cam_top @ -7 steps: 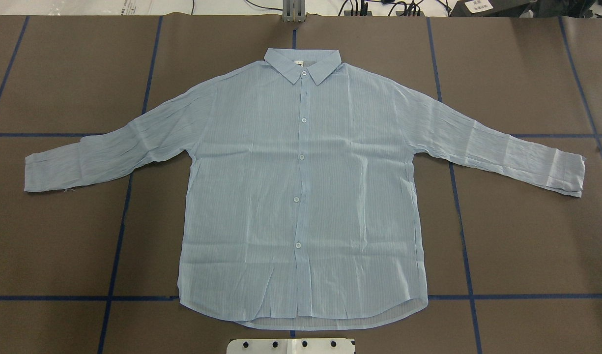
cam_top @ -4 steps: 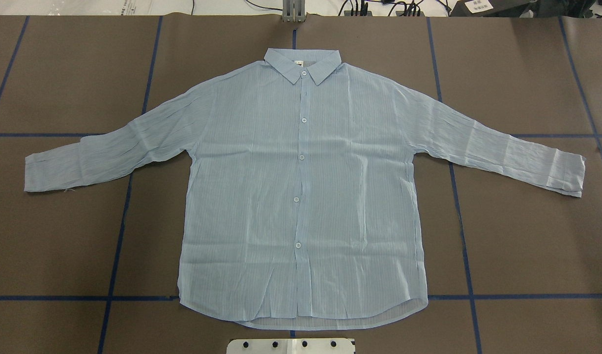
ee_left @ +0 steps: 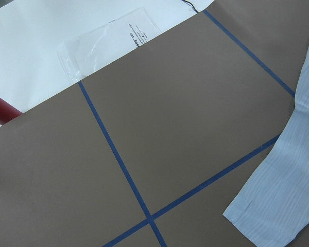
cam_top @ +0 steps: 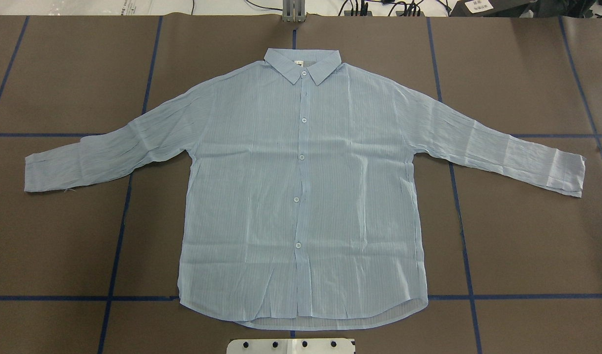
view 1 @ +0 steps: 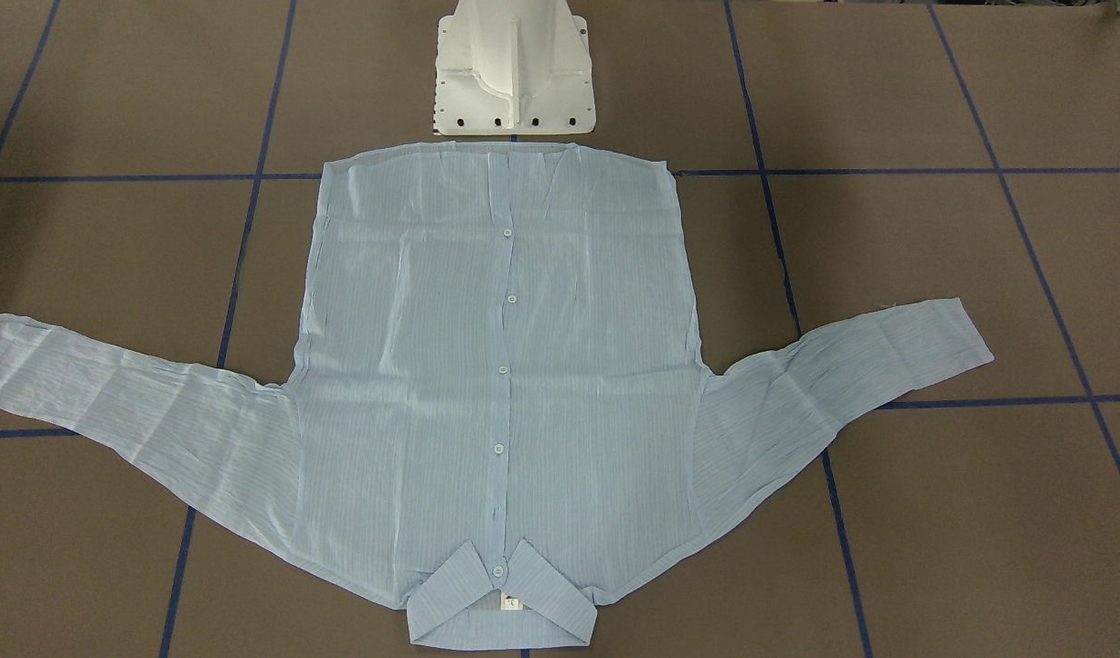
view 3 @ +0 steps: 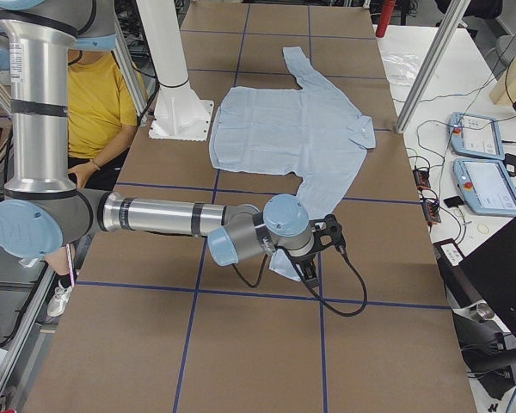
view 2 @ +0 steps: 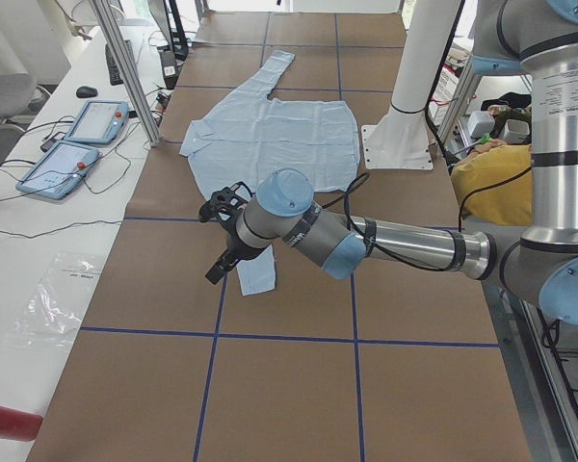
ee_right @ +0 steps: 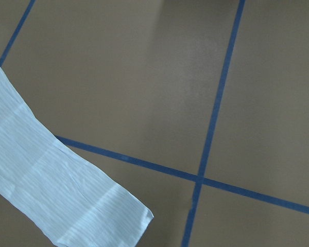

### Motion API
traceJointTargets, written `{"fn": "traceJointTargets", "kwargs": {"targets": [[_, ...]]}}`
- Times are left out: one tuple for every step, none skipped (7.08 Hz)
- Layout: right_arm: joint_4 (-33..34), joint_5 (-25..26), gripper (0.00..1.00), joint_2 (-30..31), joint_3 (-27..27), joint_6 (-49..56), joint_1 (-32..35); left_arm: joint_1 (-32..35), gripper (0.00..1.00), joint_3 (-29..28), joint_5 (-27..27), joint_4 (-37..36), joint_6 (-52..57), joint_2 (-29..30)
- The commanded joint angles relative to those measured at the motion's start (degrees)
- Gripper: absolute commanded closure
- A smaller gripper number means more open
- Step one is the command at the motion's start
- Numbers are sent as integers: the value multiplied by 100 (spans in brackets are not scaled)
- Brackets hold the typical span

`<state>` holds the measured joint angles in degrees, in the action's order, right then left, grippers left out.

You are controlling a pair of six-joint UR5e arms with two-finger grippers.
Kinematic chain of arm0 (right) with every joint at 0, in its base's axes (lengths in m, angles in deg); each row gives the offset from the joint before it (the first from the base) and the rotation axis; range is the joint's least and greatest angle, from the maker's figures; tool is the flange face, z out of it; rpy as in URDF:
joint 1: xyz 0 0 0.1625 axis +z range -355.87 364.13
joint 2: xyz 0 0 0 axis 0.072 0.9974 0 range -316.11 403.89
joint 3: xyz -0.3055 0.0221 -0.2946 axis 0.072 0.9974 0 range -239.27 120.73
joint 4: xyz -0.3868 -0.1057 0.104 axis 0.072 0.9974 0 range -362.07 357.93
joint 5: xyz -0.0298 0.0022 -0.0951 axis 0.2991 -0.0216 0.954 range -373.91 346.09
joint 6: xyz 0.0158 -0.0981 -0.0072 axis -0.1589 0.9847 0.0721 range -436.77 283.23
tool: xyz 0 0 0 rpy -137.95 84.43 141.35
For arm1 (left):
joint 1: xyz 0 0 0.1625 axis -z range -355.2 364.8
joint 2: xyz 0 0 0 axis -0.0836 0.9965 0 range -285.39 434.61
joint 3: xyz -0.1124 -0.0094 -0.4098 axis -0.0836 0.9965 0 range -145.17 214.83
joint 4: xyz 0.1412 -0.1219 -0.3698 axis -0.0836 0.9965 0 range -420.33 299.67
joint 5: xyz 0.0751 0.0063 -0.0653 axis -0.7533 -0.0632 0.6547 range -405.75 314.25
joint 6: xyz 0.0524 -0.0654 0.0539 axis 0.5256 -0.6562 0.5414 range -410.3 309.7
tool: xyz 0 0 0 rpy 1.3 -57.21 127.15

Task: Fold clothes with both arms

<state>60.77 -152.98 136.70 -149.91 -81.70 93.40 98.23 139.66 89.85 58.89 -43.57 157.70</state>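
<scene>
The pale-blue striped shirt [cam_top: 301,196] lies flat and buttoned on the brown table, collar at the far edge and both sleeves spread out; it also shows in the front view [view 1: 500,366]. No arm shows in the overhead or front views. In the exterior left view my left gripper [view 2: 217,265] hangs above the left cuff; I cannot tell whether it is open. In the exterior right view my right gripper [view 3: 314,265] hangs above the right cuff; I cannot tell its state either. The left wrist view shows the left cuff [ee_left: 270,206], the right wrist view the right cuff [ee_right: 92,216]; neither shows fingers.
The white pedestal base [view 1: 514,73] stands at the shirt's hem. Teach pendants [view 2: 77,144] lie on the side bench past the collar. A person in yellow [view 3: 99,103] sits behind the robot. A plastic bag [ee_left: 113,41] and a red object [ee_left: 2,110] lie off the table's left end.
</scene>
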Motion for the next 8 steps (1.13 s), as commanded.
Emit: {"fn": "traceJointTargets", "kwargs": {"targets": [[-1283,342,1,-106,344,-2114,-767,16,0,11,19,22,4,-73],[-2336,867,1,-62,685,-3153,-1249,17,0,3,19,57,4,-74],[-3390,1247,3,-35,1115,-4146,-1637,17,0,3,19,84,4,-82],[-4106,1468,7,130,1284,-4817,-1945,17,0,3,19,84,4,-83],[-4269,1697,14,297,1277,-5111,-2227,17,0,-6,19,84,4,-83],[-4297,1951,20,386,1277,-5271,-2473,17,0,-6,19,84,4,-83],[-4289,2328,25,491,1295,-5464,-2780,17,0,-6,19,84,4,-83],[-4289,2488,27,588,1286,-5518,-2957,17,0,-6,19,84,13,-109]]}}
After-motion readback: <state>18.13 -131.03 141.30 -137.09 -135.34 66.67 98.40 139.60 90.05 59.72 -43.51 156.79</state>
